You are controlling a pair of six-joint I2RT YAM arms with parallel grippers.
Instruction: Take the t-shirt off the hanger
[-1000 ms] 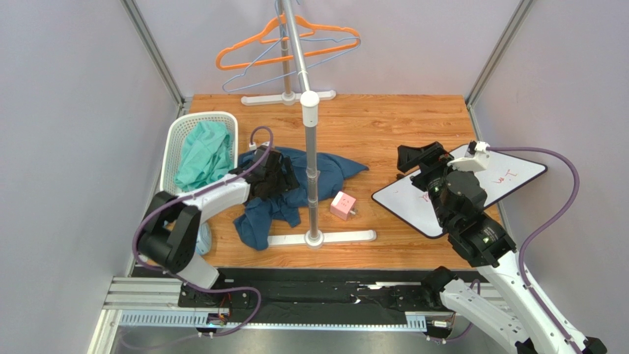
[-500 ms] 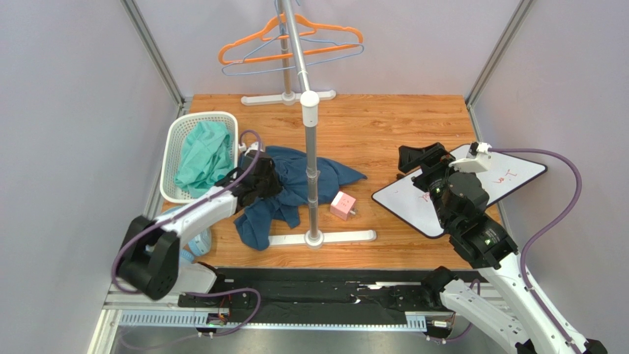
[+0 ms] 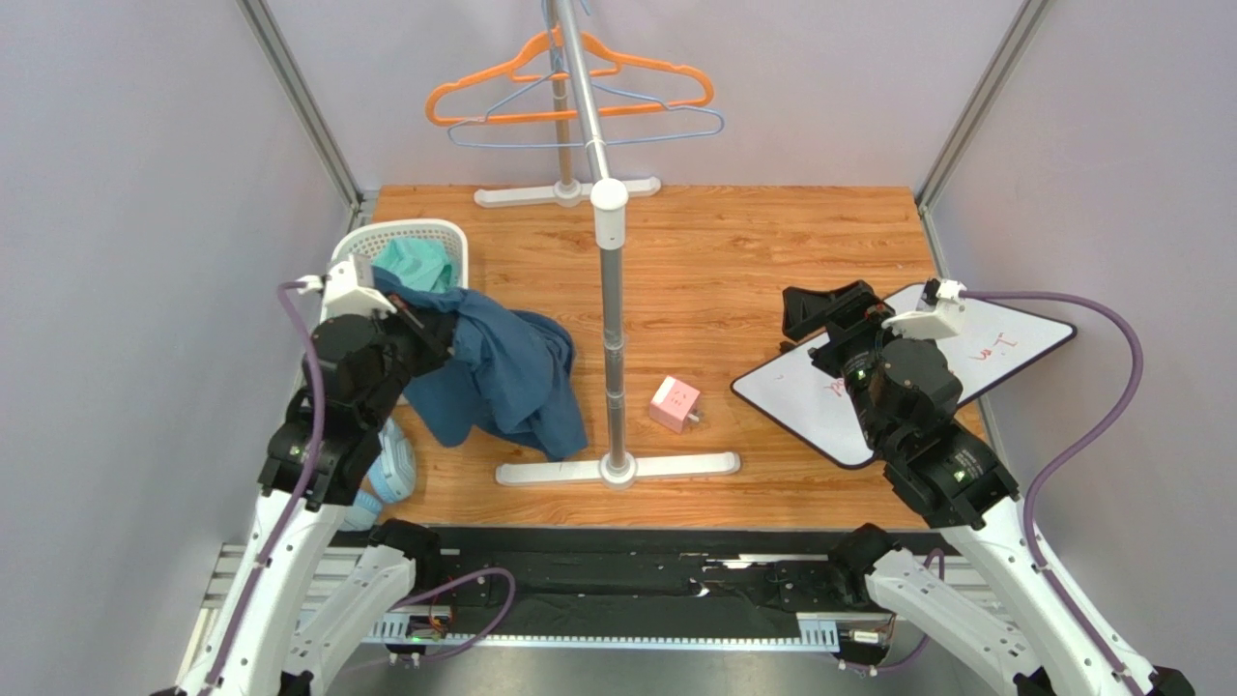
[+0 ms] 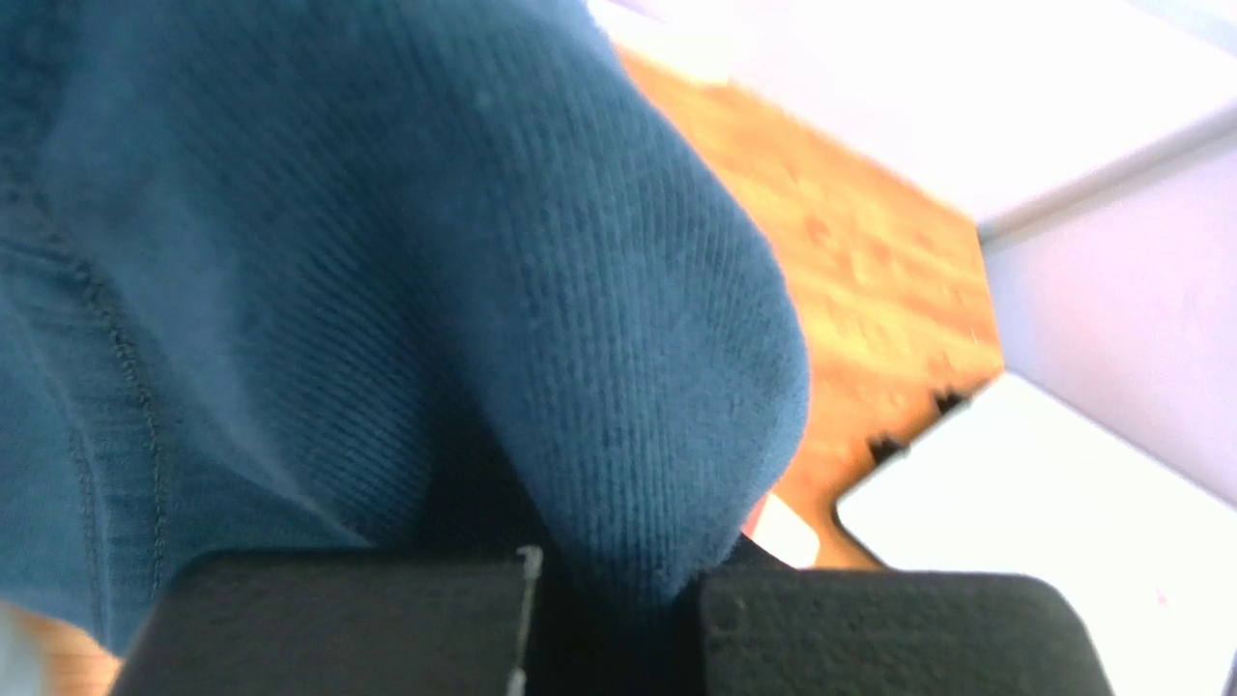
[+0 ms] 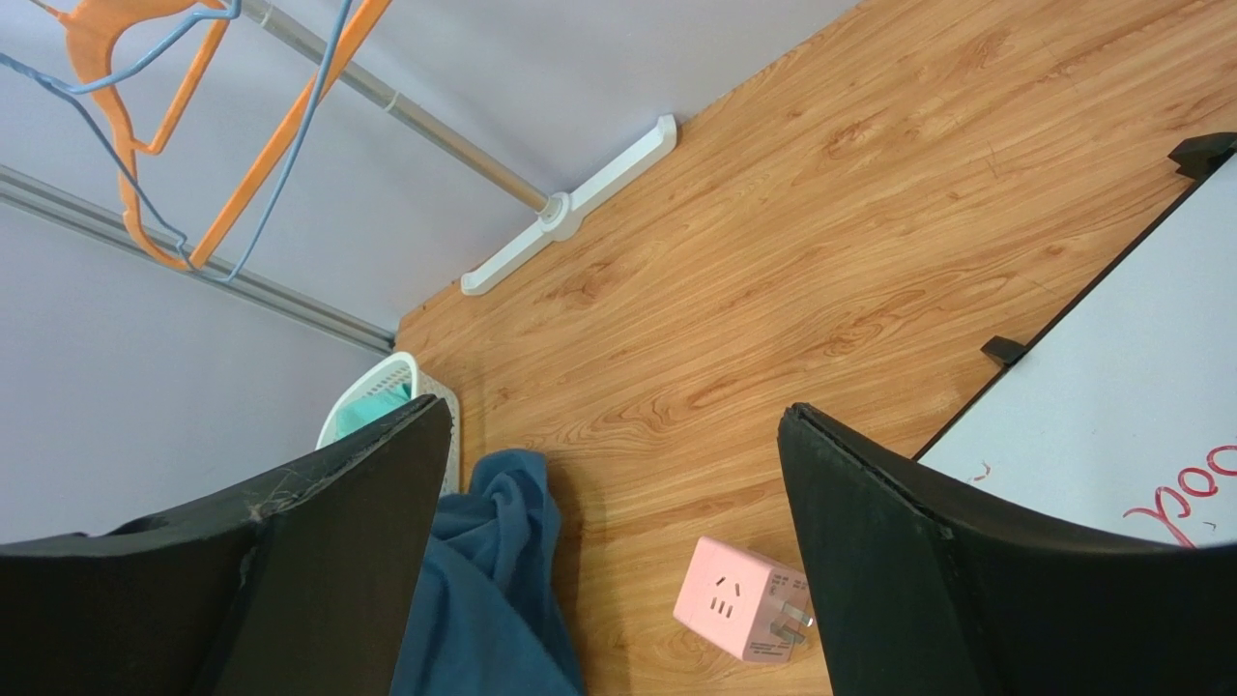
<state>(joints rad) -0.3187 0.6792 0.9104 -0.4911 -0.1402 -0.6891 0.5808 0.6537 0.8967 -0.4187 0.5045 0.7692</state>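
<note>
While the right jaws gape empty, the left jaws pinch the t-shirt point(image 3: 501, 380) between them.

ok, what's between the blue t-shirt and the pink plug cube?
The rack's grey pole crosses that gap, nothing else; the top view shows it.

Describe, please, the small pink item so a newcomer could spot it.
On the wooden table, find the silver rack pole at its middle. Just right of the pole sits a pink cube, the only pink thing, left of the whiteboard.
</note>
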